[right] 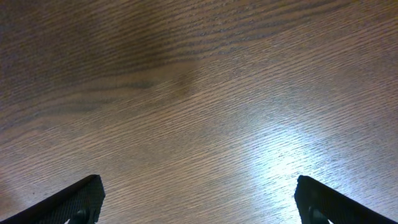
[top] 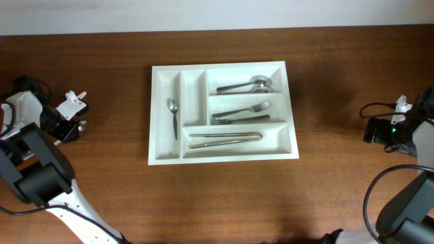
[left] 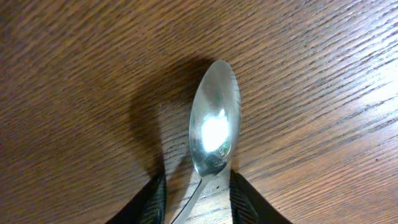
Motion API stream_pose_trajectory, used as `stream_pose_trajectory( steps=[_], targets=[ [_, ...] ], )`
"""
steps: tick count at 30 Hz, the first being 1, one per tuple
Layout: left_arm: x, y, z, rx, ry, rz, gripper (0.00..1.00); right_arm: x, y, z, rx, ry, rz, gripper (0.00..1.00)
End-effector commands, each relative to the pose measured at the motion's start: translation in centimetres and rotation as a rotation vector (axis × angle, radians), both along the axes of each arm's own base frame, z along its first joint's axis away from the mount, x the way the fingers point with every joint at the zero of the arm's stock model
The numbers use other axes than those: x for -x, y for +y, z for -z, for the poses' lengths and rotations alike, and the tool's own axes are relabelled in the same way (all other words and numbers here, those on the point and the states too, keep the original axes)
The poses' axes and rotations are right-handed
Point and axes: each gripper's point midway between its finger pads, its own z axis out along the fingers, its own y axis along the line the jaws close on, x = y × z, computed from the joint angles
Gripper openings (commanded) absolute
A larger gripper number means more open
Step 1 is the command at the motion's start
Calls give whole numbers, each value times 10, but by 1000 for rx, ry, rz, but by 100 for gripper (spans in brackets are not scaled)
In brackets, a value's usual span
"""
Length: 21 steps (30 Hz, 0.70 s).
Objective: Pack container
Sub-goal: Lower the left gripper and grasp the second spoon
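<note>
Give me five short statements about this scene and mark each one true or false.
1. A spoon lies on the table between the fingers of the left gripper. True.
2. The right gripper holds a fork. False: it is open, with only bare table between its fingers.
3. The leftmost narrow compartment of the container holds a small spoon. True.
4. Both narrow compartments hold cutlery. False: the second narrow compartment is empty.
5. The forks lie in the bottom long compartment. False: they lie in the middle long one.
</note>
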Motion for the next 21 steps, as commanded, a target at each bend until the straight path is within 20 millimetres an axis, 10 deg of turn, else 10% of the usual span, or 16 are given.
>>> stream_pose_trajectory(
  steps=[1, 6, 21],
  targets=[
    [0, 1, 6, 9, 7, 3, 34, -1, 1, 2, -8, -2, -5, 99],
    [0, 0, 6, 9, 7, 3, 10, -1, 1, 2, -8, -2, -5, 99],
    [-20, -3, -9, -3, -37, -241, 2, -1, 1, 2, -8, -2, -5, 99]
  ],
)
